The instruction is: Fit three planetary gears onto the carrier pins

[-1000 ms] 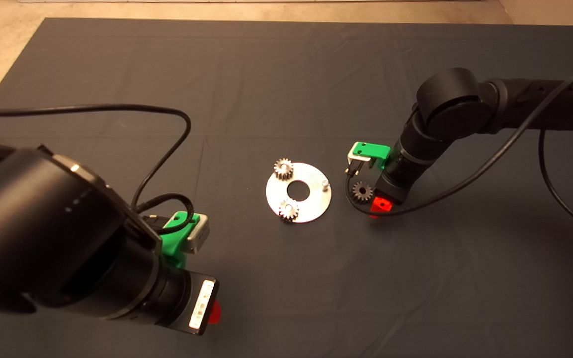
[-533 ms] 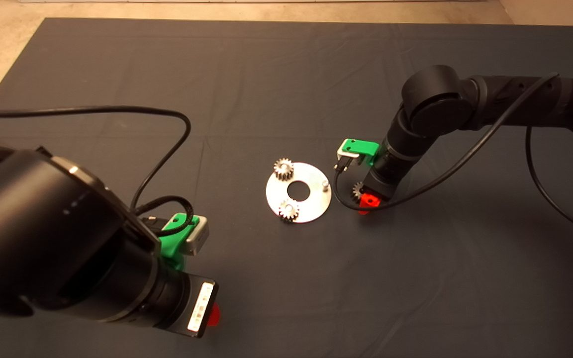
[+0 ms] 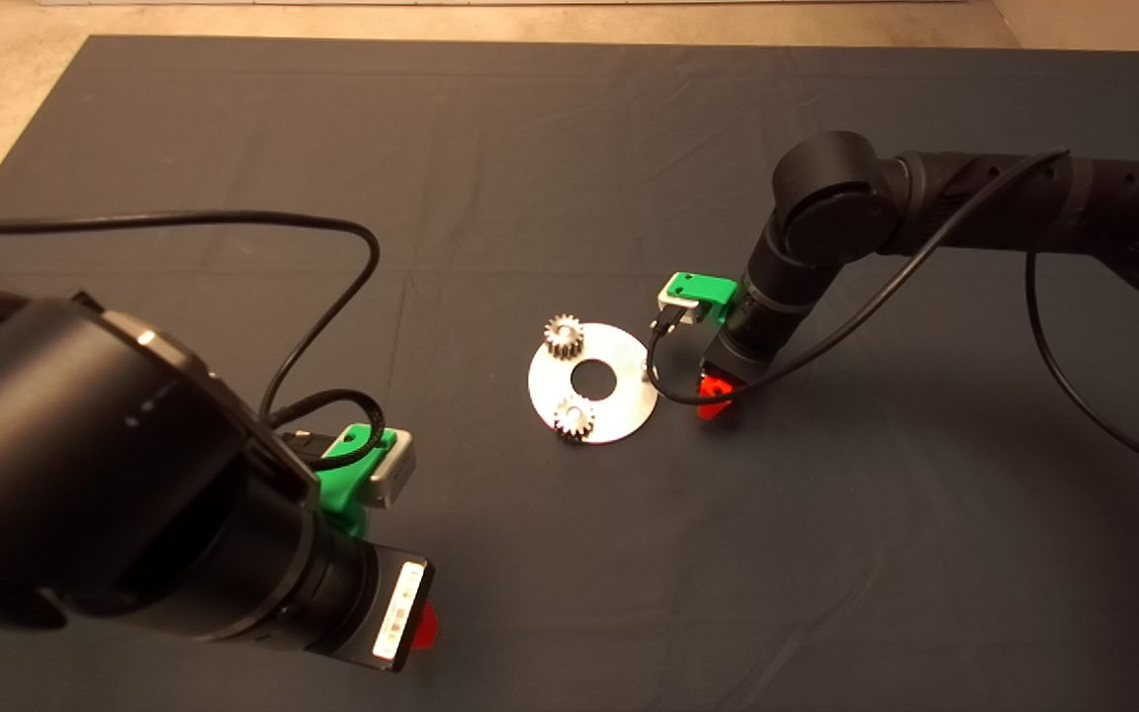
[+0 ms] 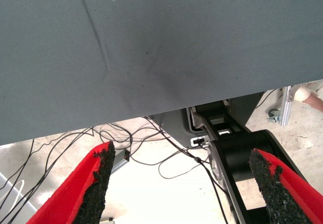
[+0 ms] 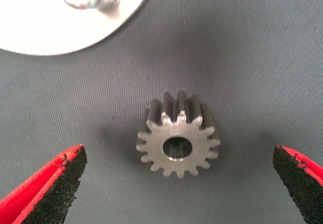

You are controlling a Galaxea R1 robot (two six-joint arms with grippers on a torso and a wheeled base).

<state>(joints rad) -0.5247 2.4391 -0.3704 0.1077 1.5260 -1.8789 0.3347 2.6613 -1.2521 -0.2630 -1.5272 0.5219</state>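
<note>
A flat silver disc (image 3: 619, 396) lies mid-mat. Two planetary gears (image 3: 564, 336) (image 3: 574, 418) sit on two of its carrier pins. The third pin (image 3: 646, 366) at the disc's right rim stands bare; it also shows in the right wrist view as a pin (image 5: 103, 1) on the disc (image 5: 55, 22). A third gear (image 5: 178, 135) lies flat on the mat just right of the disc. My right gripper (image 5: 179, 158) hangs open right above that gear, one finger on each side and not touching it. From above, the right gripper (image 3: 711, 394) hides the gear. My left gripper (image 4: 181, 156) stays parked open at the front left.
The right arm's black cable (image 3: 663, 391) loops down beside the disc's right rim. The big left arm (image 3: 134, 494) fills the front left of the mat. In the left wrist view, floor cables (image 4: 166, 153) show beyond the mat's edge.
My right arm has moved left toward the disc and now covers the loose gear, which showed beside the gripper a second ago. The left arm has not moved.
</note>
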